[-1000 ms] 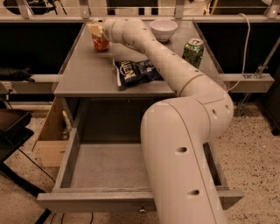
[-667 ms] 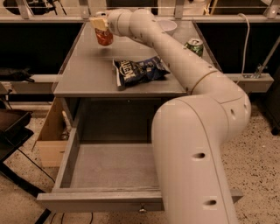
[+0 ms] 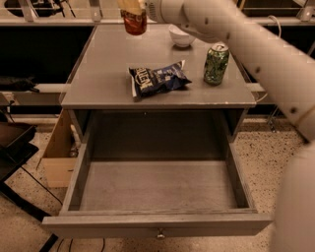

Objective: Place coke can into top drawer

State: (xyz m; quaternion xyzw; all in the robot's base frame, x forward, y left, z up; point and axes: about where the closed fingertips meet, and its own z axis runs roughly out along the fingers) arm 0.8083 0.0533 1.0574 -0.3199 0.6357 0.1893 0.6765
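Observation:
The coke can (image 3: 135,21), red with white lettering, hangs in the air at the top edge of the camera view, above the back left of the grey cabinet top (image 3: 103,74). My gripper (image 3: 132,6) is shut on its upper part, with the white arm (image 3: 231,29) reaching in from the right. The top drawer (image 3: 156,197) is pulled wide open below, and its grey floor shows nothing in it. Its front panel with a small round metal knob (image 3: 160,234) faces the camera.
On the cabinet top lie a dark blue chip bag (image 3: 157,78), a green patterned can (image 3: 216,64) at the right, and a white bowl (image 3: 181,36) at the back. A cardboard box (image 3: 59,152) stands on the floor left of the drawer.
My gripper has lifted the coke can off the cabinet top and raised it. The arm has swung up and away, so the drawer now shows fully.

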